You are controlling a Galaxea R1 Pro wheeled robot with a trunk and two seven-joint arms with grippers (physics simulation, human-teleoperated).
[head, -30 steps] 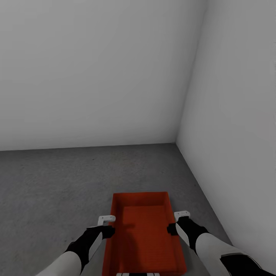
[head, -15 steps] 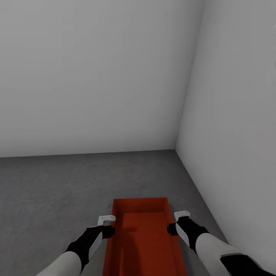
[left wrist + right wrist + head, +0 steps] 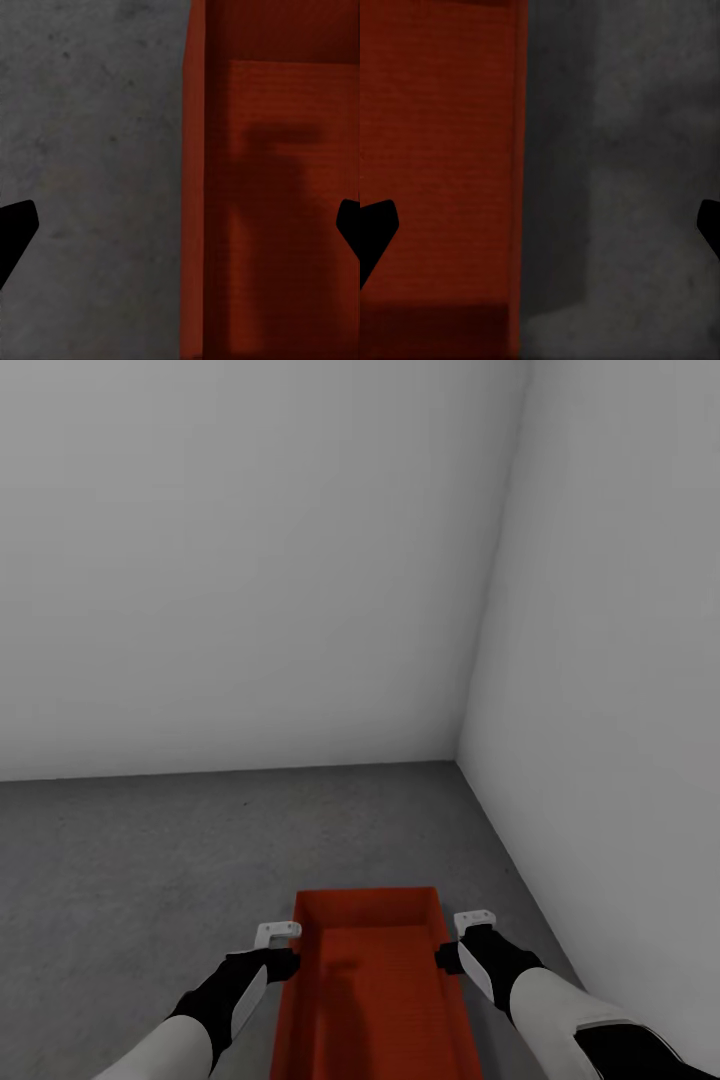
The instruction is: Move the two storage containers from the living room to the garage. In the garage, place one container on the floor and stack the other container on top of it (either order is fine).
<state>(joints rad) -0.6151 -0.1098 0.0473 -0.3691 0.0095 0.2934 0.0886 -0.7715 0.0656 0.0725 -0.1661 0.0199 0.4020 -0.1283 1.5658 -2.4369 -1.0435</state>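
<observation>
Now both grippers (image 3: 278, 942) (image 3: 462, 935) wide astride container (image 3: 375, 1000) walls

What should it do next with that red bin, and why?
Probably lift both arms straight up and back away. The bin looks to be sitting on the grey floor near the corner, and both grippers, left and right, are open, straddling its side walls.

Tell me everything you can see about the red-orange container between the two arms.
The red-orange container is a shallow, open-topped rectangular bin, plastic-looking, with smooth walls, a finely ribbed bottom and nothing inside. It lies lengthwise away from the robot near the wall corner, over the grey concrete floor. The left gripper and right gripper each straddle a long side wall, open.
</observation>
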